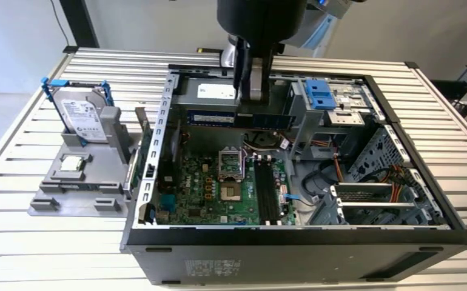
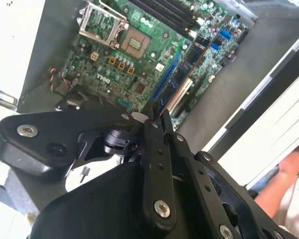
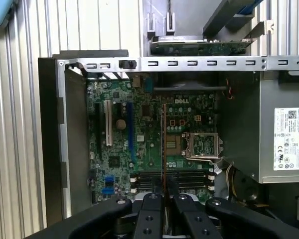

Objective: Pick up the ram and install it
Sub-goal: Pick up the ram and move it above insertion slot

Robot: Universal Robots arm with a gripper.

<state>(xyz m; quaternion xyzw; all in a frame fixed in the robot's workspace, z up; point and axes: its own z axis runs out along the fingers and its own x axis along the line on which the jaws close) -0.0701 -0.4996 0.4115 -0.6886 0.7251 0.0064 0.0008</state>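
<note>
Gripper (image 3: pixel 164 193) jaws are clamping narrowly on the middle of the ram (image 1: pixel 213 117). We are seeing a long, thin, dark blue-green board with black chips, hanging level above the open case (image 1: pixel 298 233). Beyond it we are looking down on the green motherboard (image 3: pixel 149 149) and its black slots (image 1: pixel 266 188).

The table (image 1: pixel 23 157) is ribbed bare metal. The case (image 1: pixel 167 103) is dull grey sheet metal. The gripper (image 3: pixel 164 195) is matt black with shiny screws (image 2: pixel 162 209). The ram (image 1: pixel 213 117) is a smooth, glossy board.
</note>
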